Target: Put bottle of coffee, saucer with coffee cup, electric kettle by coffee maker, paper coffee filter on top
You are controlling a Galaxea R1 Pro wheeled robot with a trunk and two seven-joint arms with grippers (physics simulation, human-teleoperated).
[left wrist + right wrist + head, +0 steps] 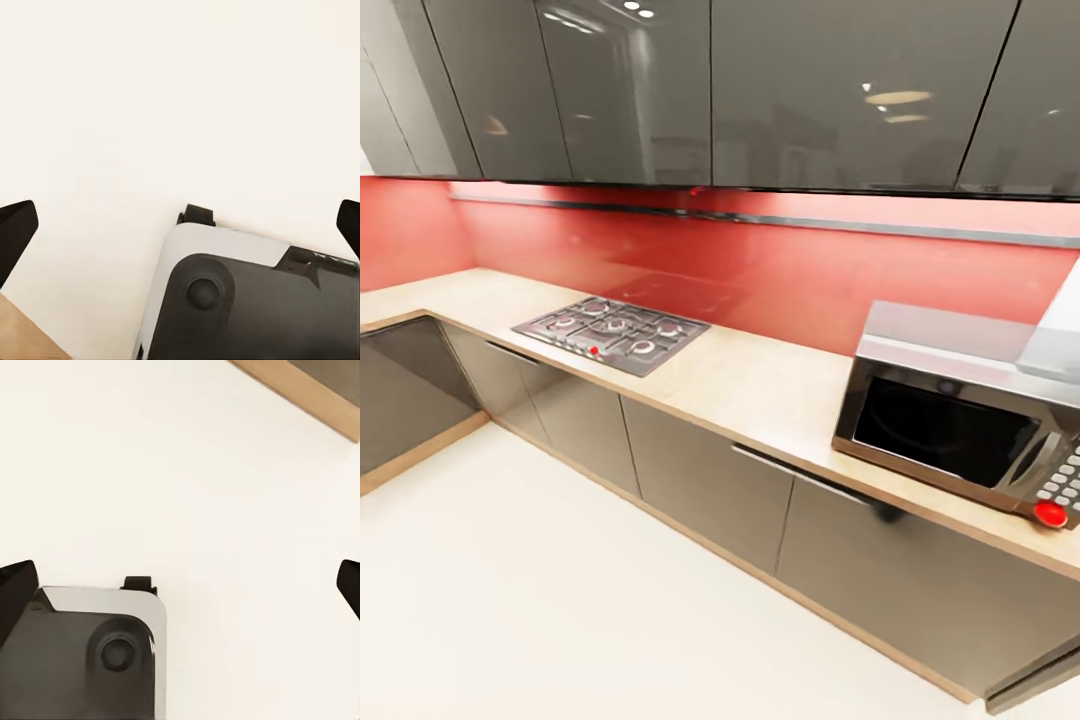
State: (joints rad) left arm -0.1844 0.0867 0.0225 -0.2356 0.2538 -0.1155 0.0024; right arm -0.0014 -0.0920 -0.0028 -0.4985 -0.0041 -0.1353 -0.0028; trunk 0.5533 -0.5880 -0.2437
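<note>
The light wood-grain kitchen countertop (pixel 760 385) runs from the left corner to the right edge of the head view, over grey cabinets (pixel 700 480). The coffee maker, bottle of coffee, saucer, coffee cup and electric kettle are out of view. In the left wrist view my left gripper (pixel 180 229) is open, its dark fingertips (pixel 15 232) at the picture's edges, with nothing between them. My right gripper (pixel 180 592) is likewise open and empty over the pale floor.
A gas hob (pixel 612 333) is set into the counter at the left. A steel microwave (pixel 960 415) stands at the right. Glossy grey wall cabinets (pixel 780 90) hang above a red backsplash (pixel 760 260). My own base (pixel 247 300) sits on the cream floor (pixel 560 600).
</note>
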